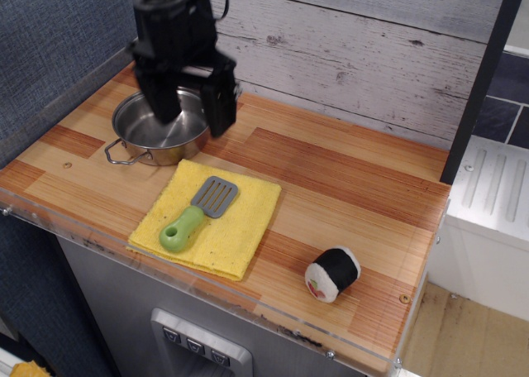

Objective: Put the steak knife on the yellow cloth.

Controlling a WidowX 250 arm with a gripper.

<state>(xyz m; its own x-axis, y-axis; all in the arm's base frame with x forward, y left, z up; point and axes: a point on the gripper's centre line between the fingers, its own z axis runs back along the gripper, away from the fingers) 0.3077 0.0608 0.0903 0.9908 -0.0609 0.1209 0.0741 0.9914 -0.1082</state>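
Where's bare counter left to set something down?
Widest free patch: the wood between the yellow cloth, the plank wall and the sushi roll. Crowded: back-left, where the gripper hangs over the pan, and the cloth, holding the steak knife.

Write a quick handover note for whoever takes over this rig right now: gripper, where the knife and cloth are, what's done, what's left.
Gripper: open, empty, raised above the steel pan, fingers apart.
Steak knife: lying flat on the yellow cloth, green handle toward the front edge, grey head toward the wall.
Sushi roll: on the counter right of the cloth, apart from it.
Done: the knife is on the cloth and released.
Left: nothing apparent beyond parking the arm.
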